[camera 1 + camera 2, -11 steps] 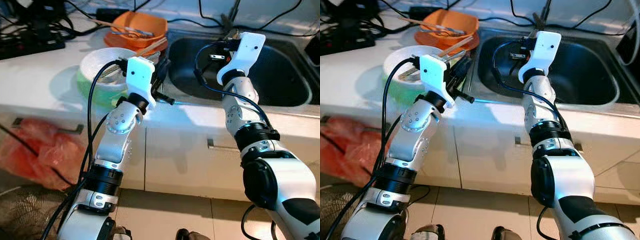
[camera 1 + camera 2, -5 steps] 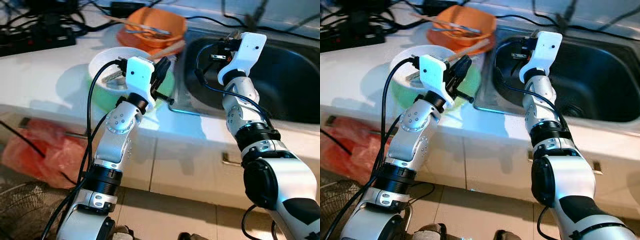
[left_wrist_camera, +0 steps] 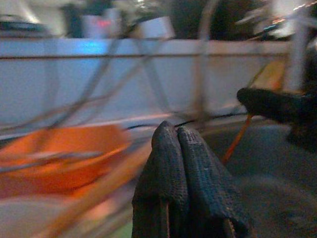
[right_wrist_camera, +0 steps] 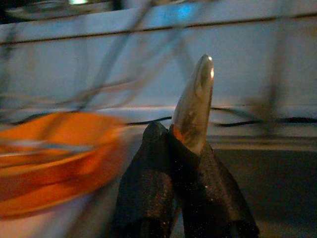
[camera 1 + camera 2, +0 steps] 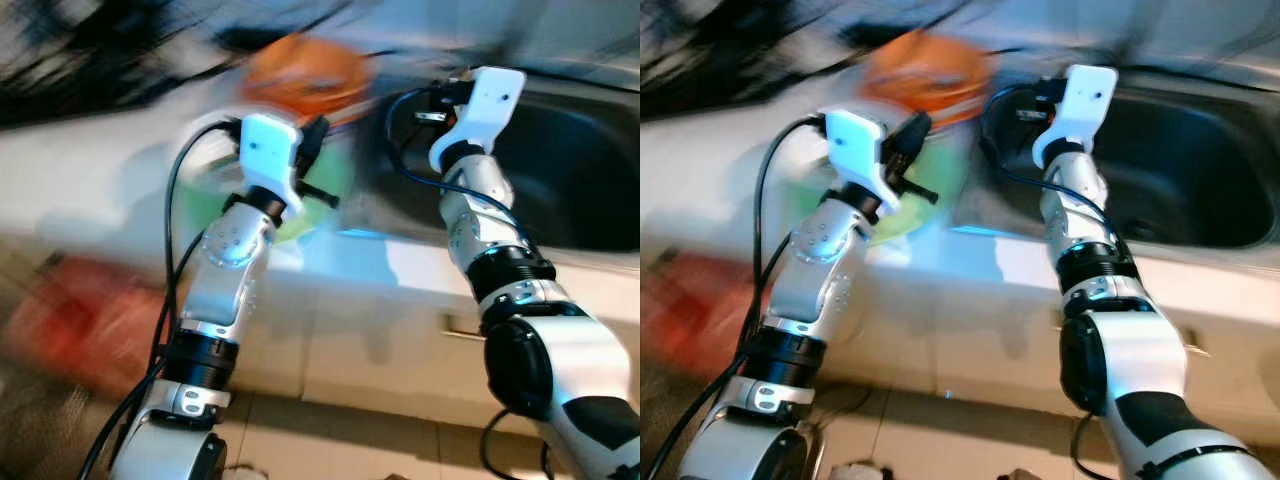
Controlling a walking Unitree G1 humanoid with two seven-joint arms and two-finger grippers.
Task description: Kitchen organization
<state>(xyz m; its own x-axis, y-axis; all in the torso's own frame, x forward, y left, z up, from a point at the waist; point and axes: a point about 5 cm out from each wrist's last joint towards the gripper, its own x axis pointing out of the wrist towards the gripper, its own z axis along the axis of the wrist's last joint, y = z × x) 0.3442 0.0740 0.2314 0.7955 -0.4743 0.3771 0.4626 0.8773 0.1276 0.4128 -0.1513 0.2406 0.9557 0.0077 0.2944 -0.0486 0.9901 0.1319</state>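
While the head views blur, you can see the white counter (image 5: 90,180) and dark sink (image 5: 580,170), the orange bowl (image 5: 300,75) beside it, your left gripper (image 3: 179,144) pressed together empty before the bowl, and your right gripper (image 4: 171,144) over the sink pinching a spoon (image 4: 195,101).

White countertop (image 5: 90,190) runs across the frame, heavily motion-blurred, with cabinet fronts (image 5: 340,330) under it. On it: an orange bowl (image 5: 300,75) at the back just beside the dark sink (image 5: 570,190), a white-rimmed green bowl (image 5: 320,190) nearer the front edge, and dark cables (image 5: 70,50) at the back left, too smeared to resolve. The sink is set into the counter on the right; contents unreadable.
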